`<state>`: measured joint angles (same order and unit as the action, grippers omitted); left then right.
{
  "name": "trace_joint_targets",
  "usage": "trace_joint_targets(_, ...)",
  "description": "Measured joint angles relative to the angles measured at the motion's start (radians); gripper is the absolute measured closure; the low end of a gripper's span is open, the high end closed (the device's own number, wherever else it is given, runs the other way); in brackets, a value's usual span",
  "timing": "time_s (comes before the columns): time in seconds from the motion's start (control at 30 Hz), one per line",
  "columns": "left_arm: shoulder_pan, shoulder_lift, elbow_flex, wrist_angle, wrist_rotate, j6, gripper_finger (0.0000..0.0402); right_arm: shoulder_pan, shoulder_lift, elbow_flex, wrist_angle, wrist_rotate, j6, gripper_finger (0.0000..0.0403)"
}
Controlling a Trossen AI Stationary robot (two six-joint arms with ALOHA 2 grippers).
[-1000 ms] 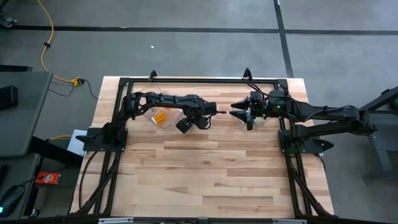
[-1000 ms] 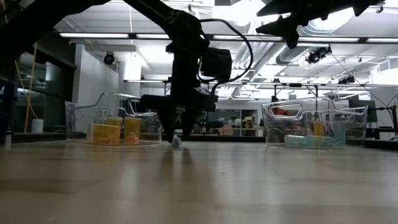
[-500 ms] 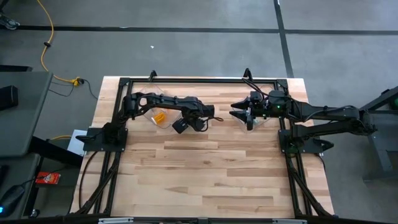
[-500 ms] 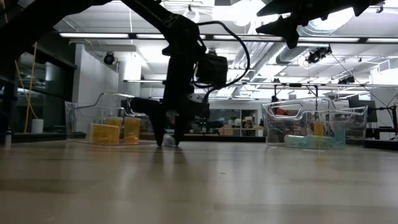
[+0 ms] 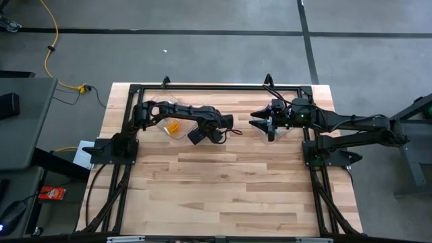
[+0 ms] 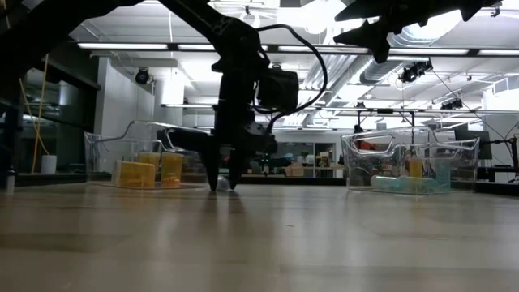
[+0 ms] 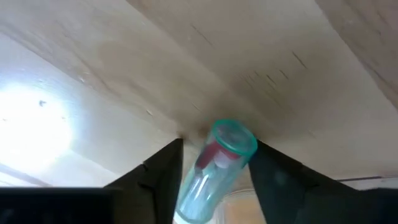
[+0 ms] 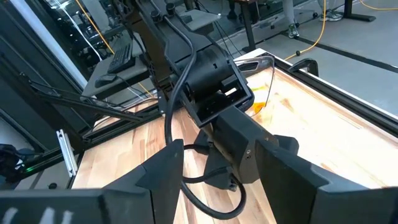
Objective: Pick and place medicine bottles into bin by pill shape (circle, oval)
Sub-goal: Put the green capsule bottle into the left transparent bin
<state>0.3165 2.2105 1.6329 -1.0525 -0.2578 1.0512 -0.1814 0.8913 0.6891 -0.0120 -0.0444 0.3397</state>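
Medicine bottle (image 7: 214, 168), a small clear one with a teal cap, sits right between the left pincer (image 6: 222, 183) fingers down on the worktop (image 5: 223, 182), jaws partly open around it. Clear bin (image 6: 142, 158) beside it holds orange bottles (image 6: 138, 173). Right pincer (image 5: 258, 119) hovers open above the other bin (image 6: 409, 162), holding nothing.

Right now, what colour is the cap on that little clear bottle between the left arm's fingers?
Teal, on the small clear bottle; the left wrist view shows it best.
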Motion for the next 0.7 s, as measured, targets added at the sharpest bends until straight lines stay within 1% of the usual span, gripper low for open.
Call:
trace_joint_targets(0.23,-0.013,0.0,0.0,0.013,-0.019,-0.002,0.0298,0.0,0.0,0.0,0.0,0.0,0.0,0.021)
trace_joint_targets(0.37,-0.027,0.0,0.001,0.013,-0.031,-0.003,0.0321,0.0,0.0,0.0,0.0,0.0,0.0,0.021)
trace_joint_targets(0.5,-0.037,0.005,0.03,0.023,-0.044,-0.033,0.0324,0.0,0.0,0.0,0.0,0.0,0.0,0.021)
trace_joint_targets(0.7,-0.037,0.002,0.144,-0.009,-0.035,-0.213,0.0311,0.0,0.0,0.0,0.001,0.0,-0.005,0.021)
